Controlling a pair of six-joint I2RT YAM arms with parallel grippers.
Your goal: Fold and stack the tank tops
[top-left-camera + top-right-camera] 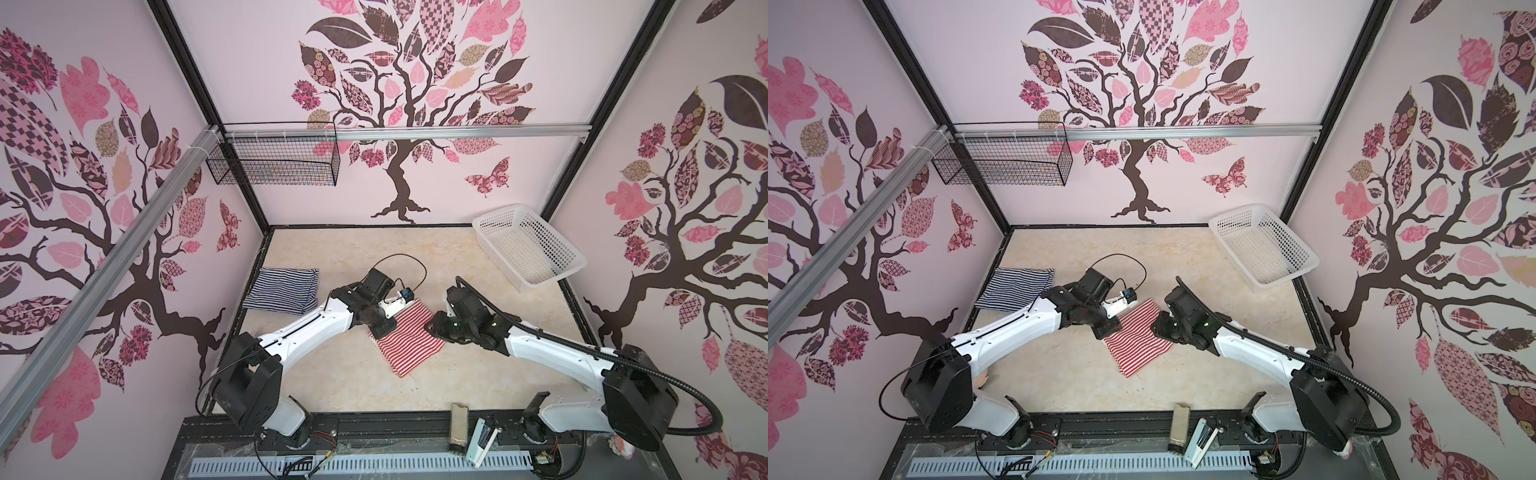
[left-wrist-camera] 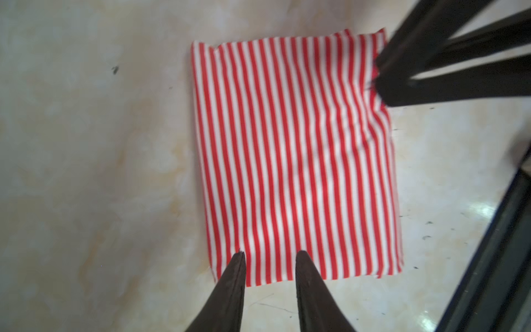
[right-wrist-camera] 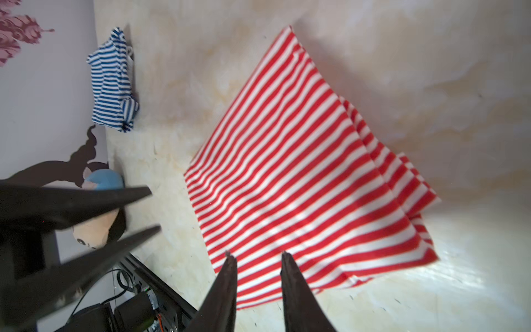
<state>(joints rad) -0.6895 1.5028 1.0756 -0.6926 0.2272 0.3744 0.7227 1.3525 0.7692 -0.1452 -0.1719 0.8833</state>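
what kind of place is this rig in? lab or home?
Probably a lab test cell dressed as a room: wallpaper panels in a black frame, left arm and right arm mounted on a front rail, a red-striped top and a navy-striped top on a tabletop.

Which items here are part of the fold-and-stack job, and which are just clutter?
Job:
- red-striped tank top, mid-table
- navy-striped tank top, near the left wall
- left tool and right tool, both at the red-striped top

Lying about:
- white basket, far right corner
- wire basket, hung on the rail
- plush doll
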